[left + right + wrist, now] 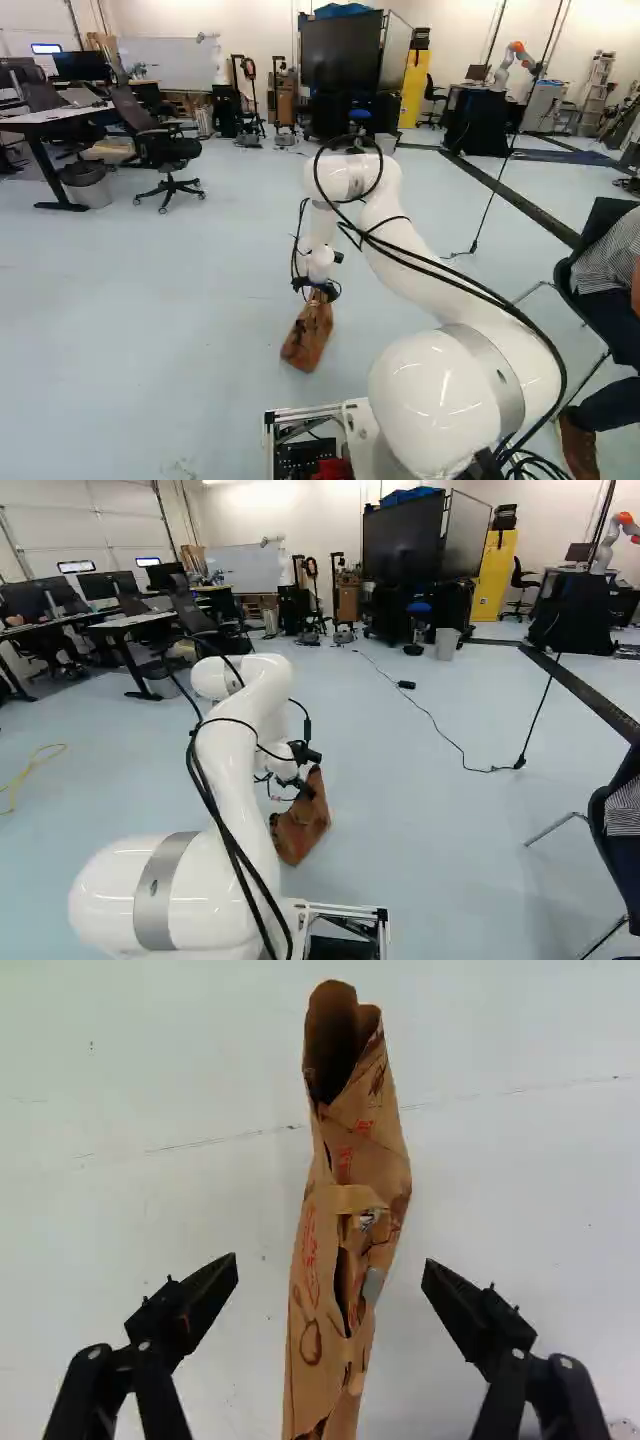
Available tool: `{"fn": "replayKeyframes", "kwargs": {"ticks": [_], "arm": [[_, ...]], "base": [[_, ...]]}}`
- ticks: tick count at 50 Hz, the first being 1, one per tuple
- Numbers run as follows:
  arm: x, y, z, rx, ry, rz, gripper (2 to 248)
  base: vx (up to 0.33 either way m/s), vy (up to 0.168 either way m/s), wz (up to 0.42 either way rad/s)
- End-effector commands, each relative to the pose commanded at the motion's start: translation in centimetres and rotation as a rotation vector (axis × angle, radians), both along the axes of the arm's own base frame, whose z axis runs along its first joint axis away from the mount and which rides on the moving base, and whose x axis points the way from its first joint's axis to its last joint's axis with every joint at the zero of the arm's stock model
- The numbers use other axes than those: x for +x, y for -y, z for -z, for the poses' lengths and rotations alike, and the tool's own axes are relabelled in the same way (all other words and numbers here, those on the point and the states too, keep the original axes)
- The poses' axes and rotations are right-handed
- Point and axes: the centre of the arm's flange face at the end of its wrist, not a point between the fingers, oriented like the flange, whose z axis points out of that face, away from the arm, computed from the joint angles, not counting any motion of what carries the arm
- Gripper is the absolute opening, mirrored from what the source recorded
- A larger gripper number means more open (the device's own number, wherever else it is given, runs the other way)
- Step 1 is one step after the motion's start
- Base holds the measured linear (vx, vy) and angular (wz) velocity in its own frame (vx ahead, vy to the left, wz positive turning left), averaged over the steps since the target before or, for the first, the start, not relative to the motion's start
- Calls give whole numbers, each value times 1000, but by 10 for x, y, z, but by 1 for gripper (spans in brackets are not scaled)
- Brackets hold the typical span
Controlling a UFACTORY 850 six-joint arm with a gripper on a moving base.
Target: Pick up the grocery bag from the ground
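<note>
Jaws nearest the wrist camera: mine, spread wide, gripping nothing. Brown paper grocery bag [383,1160] on the pale floor [150,1210], its narrow top lined up between them, a visible gap on each side.

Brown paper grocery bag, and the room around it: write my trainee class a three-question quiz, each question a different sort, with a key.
1. Multiple choice. In the wrist view, how does the brown paper grocery bag lie relative to the black two-fingered gripper?
a) Wholly to one side of both fingers
b) Between the fingers, with a gap on each side
c) Pinched between both fingers

2. True or false: the gripper's fingers are closed together.

3. Fill in the colour: in the left base view, the tall cabinet just right of the large black screen is ____.

Key: 1 b; 2 false; 3 yellow.
</note>
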Motion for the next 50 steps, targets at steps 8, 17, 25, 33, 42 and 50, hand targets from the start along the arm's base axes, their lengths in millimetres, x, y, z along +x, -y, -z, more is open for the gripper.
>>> {"fn": "replayKeyframes", "kwargs": {"ticks": [8, 17, 25, 33, 42, 50], "arm": [[1, 0, 12, -1, -4, 0, 247], [1, 0, 25, -1, -9, 0, 247], [2, 0, 37, -2, -12, 0, 247], [2, 0, 49, -2, -16, 0, 247], [2, 0, 63, -3, -19, 0, 247], [2, 0, 75, -3, -21, 0, 247]], "base": [[0, 0, 0], [0, 0, 0], [0, 0, 0], [0, 0, 0], [0, 0, 0], [0, 0, 0]]}}
